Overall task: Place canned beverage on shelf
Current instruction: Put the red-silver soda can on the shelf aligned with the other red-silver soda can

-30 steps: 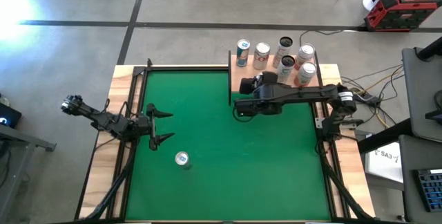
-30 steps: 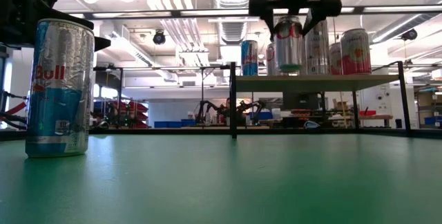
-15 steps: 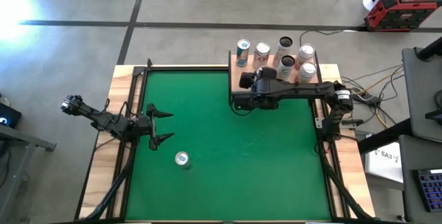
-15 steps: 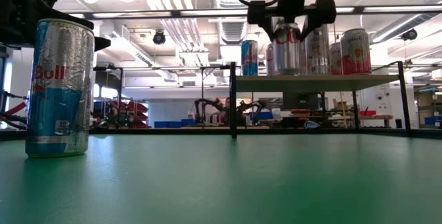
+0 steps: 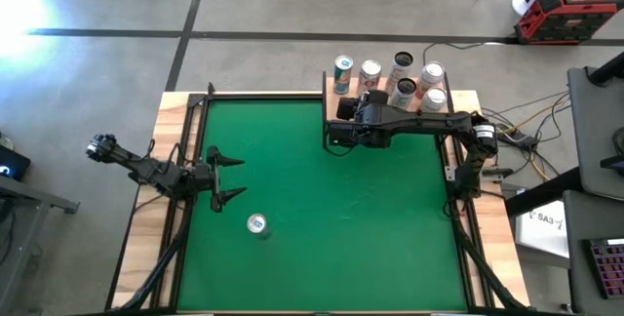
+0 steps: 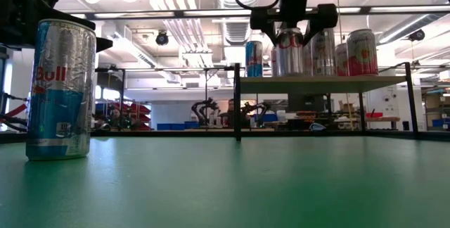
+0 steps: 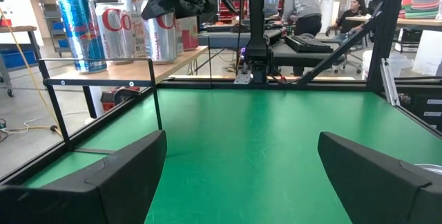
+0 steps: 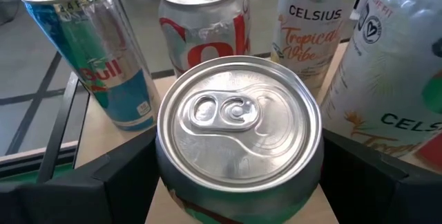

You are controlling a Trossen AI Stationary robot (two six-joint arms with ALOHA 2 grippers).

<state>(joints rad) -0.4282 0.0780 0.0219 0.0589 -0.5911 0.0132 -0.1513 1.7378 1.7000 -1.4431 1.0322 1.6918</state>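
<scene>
The held can [image 8: 238, 131] is bright metal, its lid smooth and glossy with a brushed sheen. The cans [image 5: 400, 77] beside it have shiny printed sides. The shelf [image 6: 320, 81] is pale, matt wood on thin black metal posts. The surface [image 5: 322, 209] is green felt, matt and slightly fuzzy, rimmed in light wood. The fingers [image 7: 117, 172] look like dull black plastic.

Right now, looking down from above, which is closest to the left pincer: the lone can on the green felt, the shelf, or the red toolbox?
1. Lone can, just beside the left pincer.
2. Shelf, across the table's far right corner.
3. Red toolbox, on the floor beyond.
</scene>
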